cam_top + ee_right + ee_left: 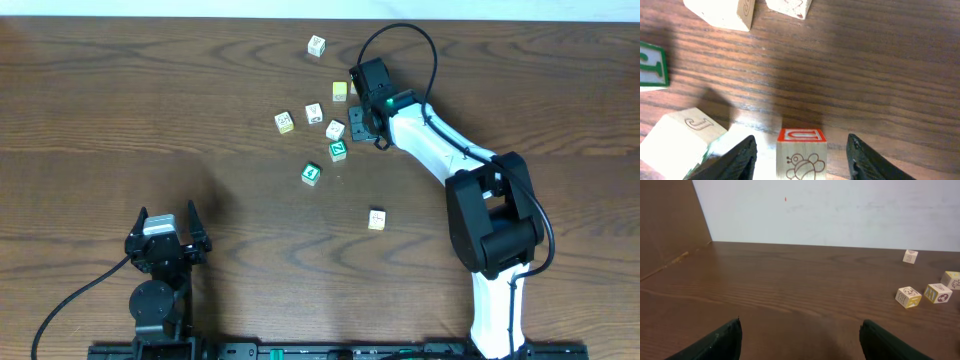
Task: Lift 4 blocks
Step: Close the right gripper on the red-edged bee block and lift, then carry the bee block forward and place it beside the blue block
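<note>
Dark wooden table (150,110), pale wall (840,205) behind. The right arm (440,150) reaches into the scattered cubes. The left gripper (800,342) sits well apart from them, jaws wide over the wood. The right gripper (800,157) has its jaws apart around a red-edged cube (801,136), a gap on each side.

Just beside that gripper lie a pale block (335,129) and the green N block (338,150), its N face up. The second green block (311,173) is farther out. The cream block (376,219) lies back alongside the arm. All are cubes with no long side, sitting flat and slightly askew.
</note>
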Controlling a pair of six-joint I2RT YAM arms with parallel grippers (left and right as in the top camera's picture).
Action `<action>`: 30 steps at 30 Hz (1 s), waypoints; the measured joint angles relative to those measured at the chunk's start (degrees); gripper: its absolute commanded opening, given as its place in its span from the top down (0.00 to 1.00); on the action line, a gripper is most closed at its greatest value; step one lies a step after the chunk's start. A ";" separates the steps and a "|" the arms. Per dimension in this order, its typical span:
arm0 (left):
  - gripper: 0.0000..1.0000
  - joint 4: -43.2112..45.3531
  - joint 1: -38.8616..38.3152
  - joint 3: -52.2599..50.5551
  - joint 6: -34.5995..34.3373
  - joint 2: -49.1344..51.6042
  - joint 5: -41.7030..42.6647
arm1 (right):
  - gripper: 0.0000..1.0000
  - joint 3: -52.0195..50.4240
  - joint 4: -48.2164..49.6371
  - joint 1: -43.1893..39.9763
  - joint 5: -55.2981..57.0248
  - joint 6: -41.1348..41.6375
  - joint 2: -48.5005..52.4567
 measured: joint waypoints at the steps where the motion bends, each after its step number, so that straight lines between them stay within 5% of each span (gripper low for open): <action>1: 0.24 0.00 0.00 0.00 0.00 0.00 0.00 | 0.54 0.00 -0.52 0.00 0.02 0.02 0.00; 10: 0.24 0.00 0.00 0.00 0.00 0.00 0.00 | 0.59 0.02 -2.60 0.00 0.02 0.31 0.00; 30: 0.25 0.00 0.00 0.00 0.00 0.00 0.00 | 0.91 0.04 -4.87 0.15 0.39 0.57 -1.29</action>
